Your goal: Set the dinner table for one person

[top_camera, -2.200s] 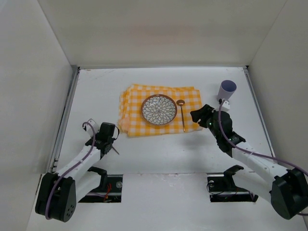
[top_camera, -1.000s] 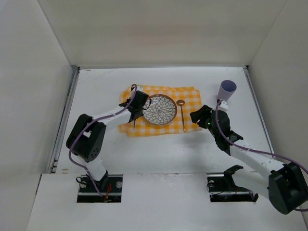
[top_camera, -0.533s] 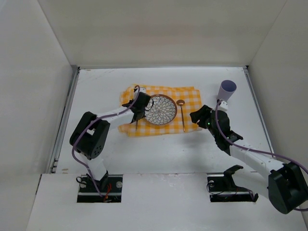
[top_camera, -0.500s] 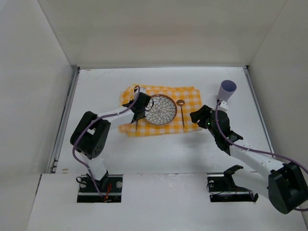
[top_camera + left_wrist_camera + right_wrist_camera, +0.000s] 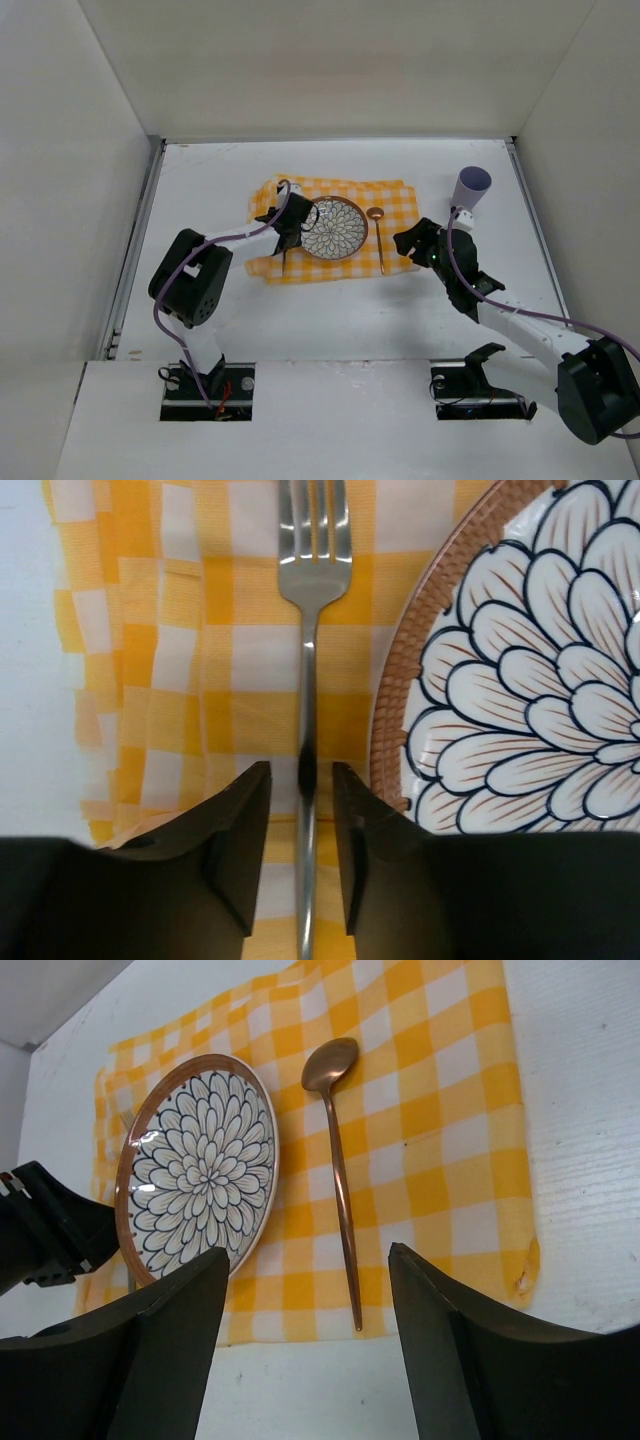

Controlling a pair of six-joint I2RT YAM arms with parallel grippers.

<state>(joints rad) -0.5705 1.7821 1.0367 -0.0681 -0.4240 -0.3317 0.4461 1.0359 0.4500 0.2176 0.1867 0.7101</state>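
The left gripper (image 5: 301, 772) is held low over the checked cloth (image 5: 160, 680), its jaws slightly parted. The fork (image 5: 312, 630) lies flat between them, its tines pointing away, and a sliver of cloth shows on either side of the handle, so nothing is judged to be gripped. The plate (image 5: 520, 700) sits just outside one jaw, and the bare dinner table (image 5: 30, 680) shows beyond the other, past the cloth edge.

If the jaws are lifted at a slant or before they are fully parted, the handle may be caught and the fork skewed or knocked against the plate rim. The cloth may also be snagged and rucked.

The right gripper (image 5: 305, 1252) is spread wide and empty, with the spoon (image 5: 338, 1160) ahead of its jaws. The cup (image 5: 472, 185) stands off the cloth, well apart from those jaws, and could be toppled by a careless reach.
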